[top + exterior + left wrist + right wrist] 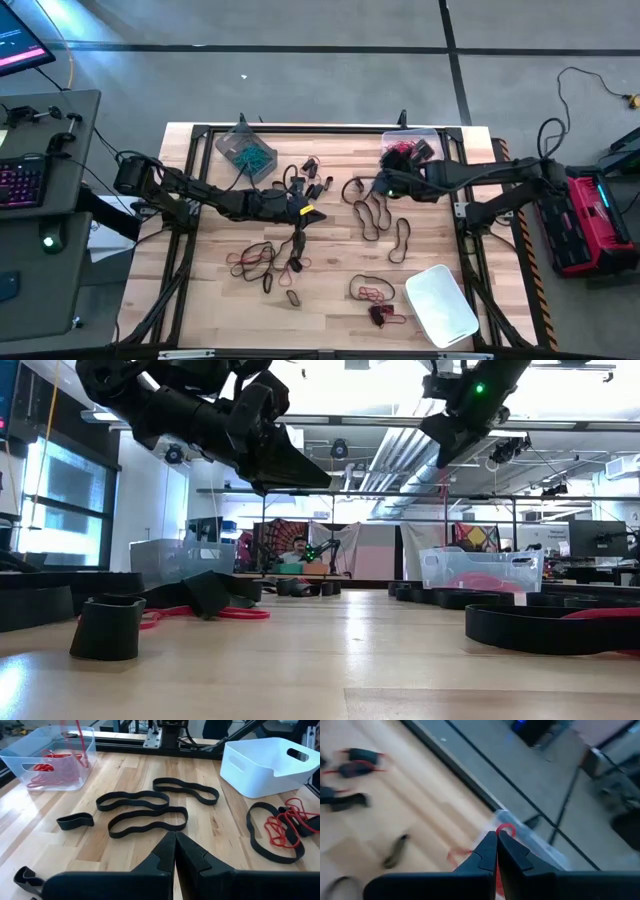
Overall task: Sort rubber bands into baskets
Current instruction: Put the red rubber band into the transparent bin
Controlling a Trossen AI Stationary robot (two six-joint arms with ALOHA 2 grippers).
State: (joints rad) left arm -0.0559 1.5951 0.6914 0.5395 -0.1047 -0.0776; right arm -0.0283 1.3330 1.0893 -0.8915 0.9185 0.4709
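The dark left arm reaches in from the table's left side to mid-table; its dark two-finger left gripper (175, 851) has fingers pressed together, holding nothing. The dark right arm extends from the right; its right gripper (497, 851) pinches a thin red rubber band (506, 828).

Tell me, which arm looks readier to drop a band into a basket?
The right: its tool is shut on a red band near the basket holding red ones. The left tool looks empty.

Black, red rubber bands (378, 215) lie strewn mid-counter; my three baskets sit at eleven (245, 150), one (410, 145) and five o'clock (440, 303).
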